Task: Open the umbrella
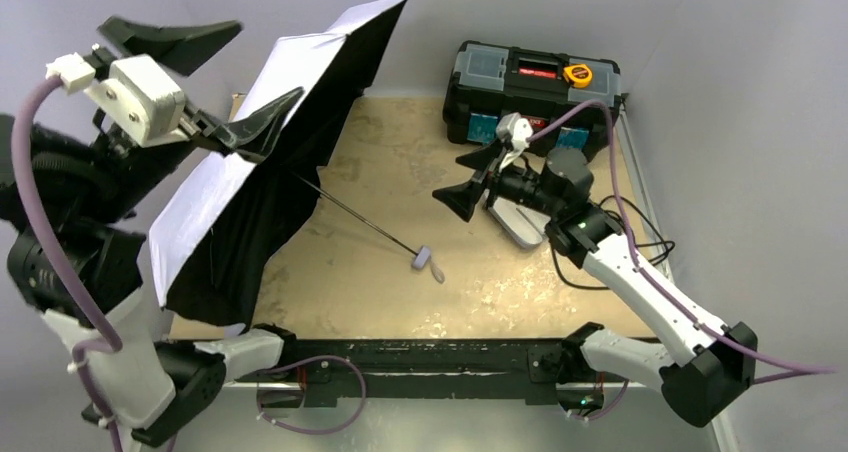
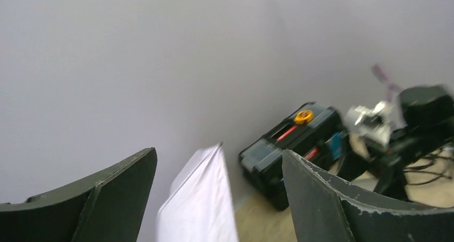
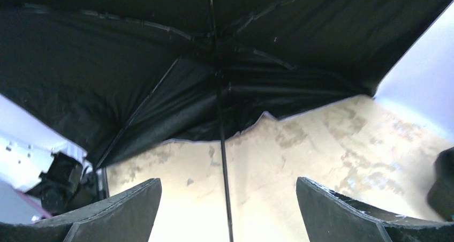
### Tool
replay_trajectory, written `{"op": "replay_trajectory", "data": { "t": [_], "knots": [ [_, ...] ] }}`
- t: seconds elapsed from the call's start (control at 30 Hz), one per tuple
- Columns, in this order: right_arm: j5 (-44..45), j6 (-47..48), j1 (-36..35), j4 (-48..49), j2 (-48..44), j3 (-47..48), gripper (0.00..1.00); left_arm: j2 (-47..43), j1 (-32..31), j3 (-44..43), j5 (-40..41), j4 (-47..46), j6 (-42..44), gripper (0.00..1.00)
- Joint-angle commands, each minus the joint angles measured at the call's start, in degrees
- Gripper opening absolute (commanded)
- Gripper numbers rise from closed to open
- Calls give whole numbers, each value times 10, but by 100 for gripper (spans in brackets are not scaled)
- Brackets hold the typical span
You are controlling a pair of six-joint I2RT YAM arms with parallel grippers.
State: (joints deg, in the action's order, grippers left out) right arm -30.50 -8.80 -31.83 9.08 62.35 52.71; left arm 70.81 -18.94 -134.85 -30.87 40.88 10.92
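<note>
Umbrella [image 1: 240,187] lies spread, its pale canopy edge between the wide-open, empty jaws of the left gripper [image 1: 215,80] and its shaft running ahead between the open, empty jaws of the right gripper [image 1: 468,180]; advisable to draw the left straight back without snagging fabric.

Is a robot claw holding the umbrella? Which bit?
No, nothing is held. The left claw and the right claw are both open, and the opened umbrella rests on the table.
</note>
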Motion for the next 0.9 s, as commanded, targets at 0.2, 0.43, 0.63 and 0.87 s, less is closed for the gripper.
{"op": "replay_trajectory", "data": {
  "t": [0.2, 0.43, 0.63, 0.87],
  "knots": [
    [29, 42, -23, -74, 13, 43, 99, -200, 136, 229, 150, 37, 50, 87],
    [43, 38, -75, -40, 60, 122, 99, -317, 178, 298, 85, 95, 50, 87],
    [94, 30, -149, -49, 98, 194, 99, -362, 189, 319, 14, 170, 72, 91],
    [159, 45, -100, -114, 63, 224, 99, -262, 189, 195, 31, 400, 67, 100]
  ]
}}
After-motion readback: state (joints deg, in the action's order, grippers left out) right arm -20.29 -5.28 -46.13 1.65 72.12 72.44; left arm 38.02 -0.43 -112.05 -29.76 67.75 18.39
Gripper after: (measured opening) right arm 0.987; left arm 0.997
